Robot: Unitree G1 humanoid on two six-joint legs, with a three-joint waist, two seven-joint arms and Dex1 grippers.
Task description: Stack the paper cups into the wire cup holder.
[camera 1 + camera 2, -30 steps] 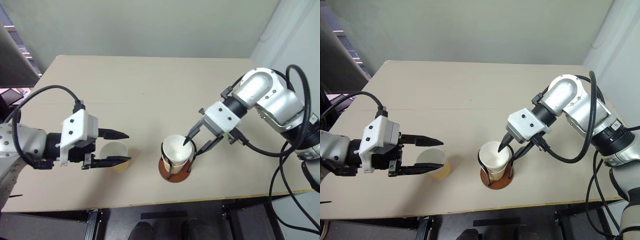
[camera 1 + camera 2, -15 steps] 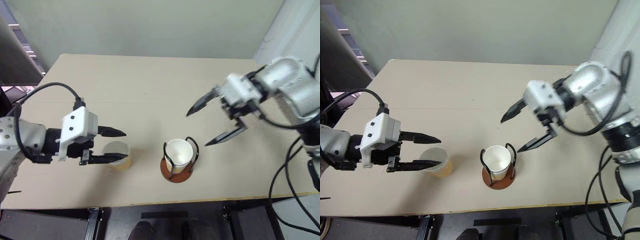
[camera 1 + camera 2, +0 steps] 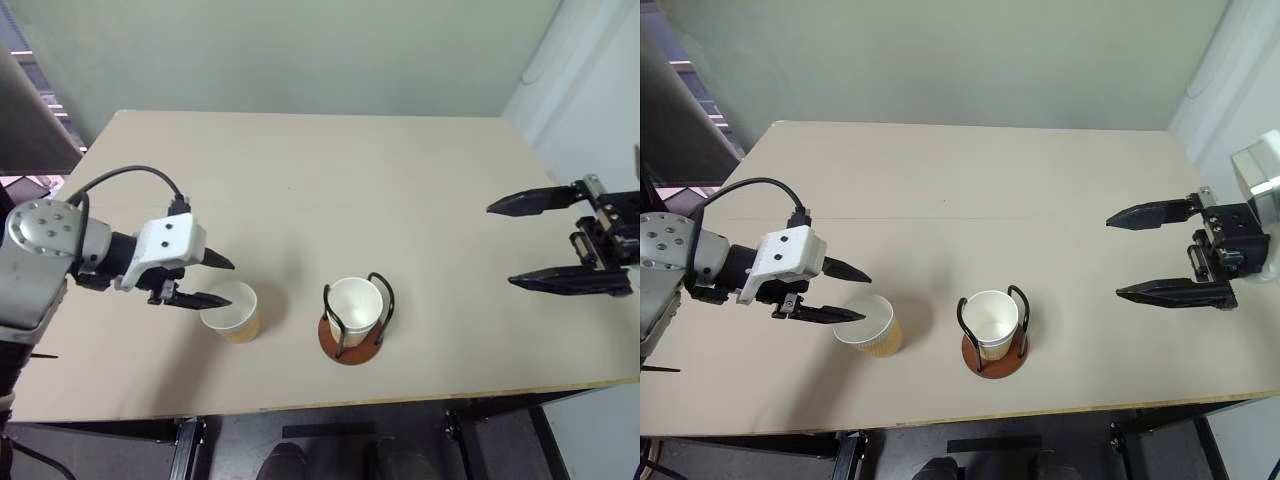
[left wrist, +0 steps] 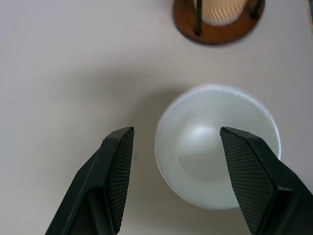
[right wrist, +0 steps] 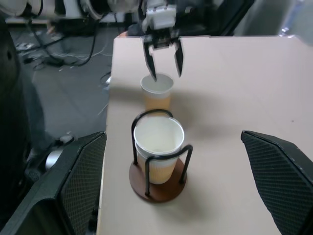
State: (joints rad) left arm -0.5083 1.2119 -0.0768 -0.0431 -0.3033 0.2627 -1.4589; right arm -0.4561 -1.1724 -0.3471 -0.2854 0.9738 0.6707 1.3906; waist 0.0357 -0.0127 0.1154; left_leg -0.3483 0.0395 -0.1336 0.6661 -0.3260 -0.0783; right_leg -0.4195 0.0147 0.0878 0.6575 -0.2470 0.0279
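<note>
Beige counter (image 3: 300,170), near edge: upright tan-yellow paper cup (image 3: 230,311) beneath spread jaws of left gripper (image 3: 212,281); right gripper (image 3: 545,240), spread, well apart.

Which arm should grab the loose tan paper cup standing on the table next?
Left. The left gripper hangs open right over the tan paper cup, fingers straddling its rim. The right gripper is open too, but far off, beyond the black wire cup holder.
</note>
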